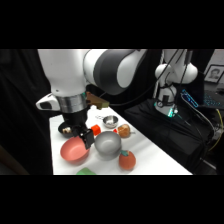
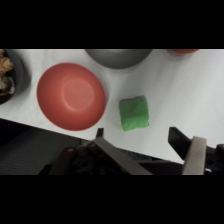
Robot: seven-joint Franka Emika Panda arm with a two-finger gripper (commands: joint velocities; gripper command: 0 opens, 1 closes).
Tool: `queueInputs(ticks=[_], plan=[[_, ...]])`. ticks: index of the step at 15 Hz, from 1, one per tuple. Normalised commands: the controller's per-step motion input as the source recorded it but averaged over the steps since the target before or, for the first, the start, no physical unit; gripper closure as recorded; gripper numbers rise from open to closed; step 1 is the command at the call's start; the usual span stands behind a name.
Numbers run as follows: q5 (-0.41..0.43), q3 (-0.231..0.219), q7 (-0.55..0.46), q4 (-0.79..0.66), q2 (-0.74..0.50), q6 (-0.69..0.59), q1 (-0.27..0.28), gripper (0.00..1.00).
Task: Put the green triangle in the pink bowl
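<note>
The green triangle [image 2: 134, 113], a small light-green soft piece that looks blocky from this angle, lies on the white table just right of the pink bowl [image 2: 71, 96]. In the side view only part of the green triangle [image 1: 86, 171] shows, at the table's near edge in front of the pink bowl [image 1: 74, 150]. My gripper [image 2: 150, 146] hovers above the table, open with nothing between its fingers; the triangle sits just beyond the fingertips. Seen from the side, the gripper [image 1: 85, 136] hangs over the pink bowl's far rim.
A grey metallic bowl [image 1: 107, 144] stands right of the pink one. A black bowl with tan contents [image 2: 7, 75] is on its other side. An orange pumpkin-like object [image 1: 126, 160], a small metal cup [image 1: 110, 120] and a small red-orange cube [image 1: 96, 129] also stand on the table.
</note>
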Motion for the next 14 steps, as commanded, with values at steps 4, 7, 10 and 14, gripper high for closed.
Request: queueInputs(ticks=[4, 7, 10, 14], plan=[[-0.079, 0.015, -0.14, 0.55, 0.42, -0.09, 0.024, 0.00], [-0.064, 0.028, -0.13, 0.52, 0.41, -0.10, 0.027, 0.00], [-0.055, 0.035, -0.12, 0.53, 0.42, -0.10, 0.028, 0.00], [-0.046, 0.031, -0.13, 0.54, 0.40, -0.12, 0.006, 0.00]])
